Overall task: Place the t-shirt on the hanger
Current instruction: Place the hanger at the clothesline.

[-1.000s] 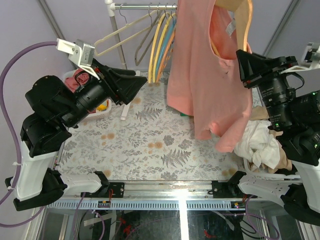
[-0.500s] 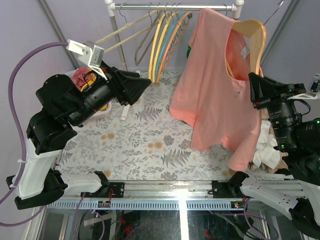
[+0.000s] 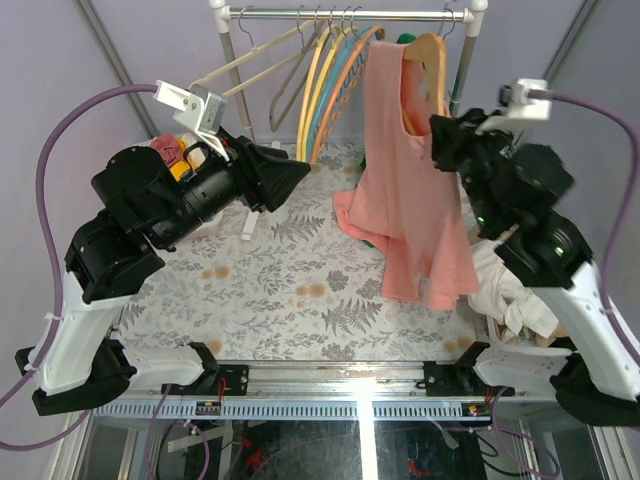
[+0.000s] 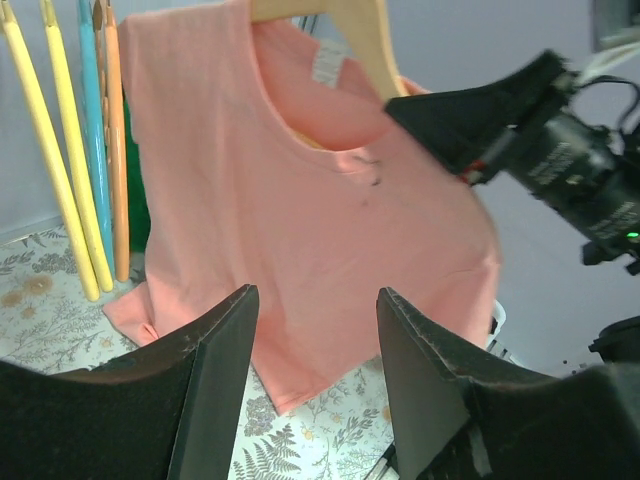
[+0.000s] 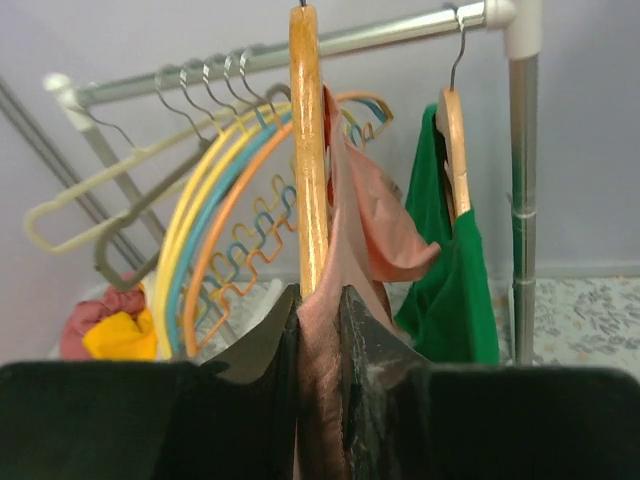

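top view, left to right. the left arm [image 3: 120,230] stands raised over the patterned table [image 3: 290,270], with a heap of red and yellow clothes [image 3: 175,155] behind it at the table's far left. the left gripper [image 3: 298,172] points right toward the t-shirt [image 3: 410,200]; in the left wrist view this gripper [image 4: 315,292] is about half open and holds nothing, and the t-shirt [image 4: 300,200] fills the gap between its fingers [image 4: 215,370] from well beyond them. along the rail [image 3: 340,14] hang a cream hanger [image 3: 240,70], then a set of thin yellow, blue and orange hangers [image 3: 325,90]. just right of these the t-shirt hangs in the air on the hanger [image 3: 432,50], its neck opening over the wooden shoulders and its hem trailing low, near the table. the hanger [image 4: 360,30] shows through the neckline in the left wrist view. the right gripper [image 3: 442,130] is closed on the hanger's near shoulder; the right wrist view shows the gripper [image 5: 320,300] clamped on the lower end of the hanger [image 5: 308,150] with a fold of the t-shirt [image 5: 370,220] pinched in between. whether the hook rests on the rail cannot be told. to the right, a green shirt [image 5: 450,250] hangs from the rail on its own wooden hanger. a pile of white cloth [image 3: 510,285] lies at the table's right edge, below the right arm [image 3: 540,230].
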Tool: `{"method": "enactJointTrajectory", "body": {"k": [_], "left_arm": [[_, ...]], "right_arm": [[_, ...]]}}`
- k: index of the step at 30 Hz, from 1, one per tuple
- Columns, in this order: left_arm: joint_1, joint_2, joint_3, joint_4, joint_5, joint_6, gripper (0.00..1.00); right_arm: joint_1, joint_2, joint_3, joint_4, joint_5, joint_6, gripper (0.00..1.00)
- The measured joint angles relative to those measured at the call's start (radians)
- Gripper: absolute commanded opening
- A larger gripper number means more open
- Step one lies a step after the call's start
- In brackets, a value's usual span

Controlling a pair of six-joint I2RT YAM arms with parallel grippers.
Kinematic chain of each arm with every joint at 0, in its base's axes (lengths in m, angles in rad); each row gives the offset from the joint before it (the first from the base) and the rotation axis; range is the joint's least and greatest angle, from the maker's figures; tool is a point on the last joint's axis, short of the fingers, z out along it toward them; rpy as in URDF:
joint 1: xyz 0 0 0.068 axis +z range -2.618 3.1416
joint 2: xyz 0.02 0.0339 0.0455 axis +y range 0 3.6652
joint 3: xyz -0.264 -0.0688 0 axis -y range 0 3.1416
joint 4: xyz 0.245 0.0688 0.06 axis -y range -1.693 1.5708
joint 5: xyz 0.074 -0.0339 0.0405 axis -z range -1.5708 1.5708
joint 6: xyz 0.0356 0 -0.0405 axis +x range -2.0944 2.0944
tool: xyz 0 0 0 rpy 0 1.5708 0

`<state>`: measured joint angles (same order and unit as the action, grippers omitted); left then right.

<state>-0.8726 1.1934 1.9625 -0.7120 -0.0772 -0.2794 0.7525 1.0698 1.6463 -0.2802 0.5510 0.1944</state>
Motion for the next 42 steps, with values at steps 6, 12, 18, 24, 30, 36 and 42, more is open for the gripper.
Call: {"method": "enactJointTrajectory", "body": {"k": [6,12,18,24,30,36,42], "left_arm": [[0.000,-0.008,0.000,0.000,0.000,0.000,0.50],[0.000,-0.026,-0.016,0.000,-0.001,0.000,0.50],[0.000,-0.038,-0.053,0.002,-0.001,0.000,0.50],[0.000,-0.042,-0.089,0.003,-0.001,0.000,0.50],[0.000,-0.043,-0.116,0.014,0.007,-0.005,0.50],[0.000,-0.043,-0.154,0.023,0.022,-0.018,0.50],[0.000,-0.043,-0.171,0.026,0.029,-0.022,0.50]], "right_arm": [[0.000,0.158,0.051,-0.065,0.060,0.017,0.00],[0.000,0.240,0.090,-0.074,0.089,-0.012,0.00],[-0.037,0.365,0.285,-0.074,0.066,-0.061,0.00],[-0.105,0.459,0.399,-0.070,0.003,-0.063,0.00],[-0.192,0.501,0.375,-0.066,-0.128,-0.029,0.00],[-0.293,0.502,0.282,-0.031,-0.282,0.018,0.00],[-0.336,0.500,0.214,0.010,-0.377,0.039,0.00]]}}
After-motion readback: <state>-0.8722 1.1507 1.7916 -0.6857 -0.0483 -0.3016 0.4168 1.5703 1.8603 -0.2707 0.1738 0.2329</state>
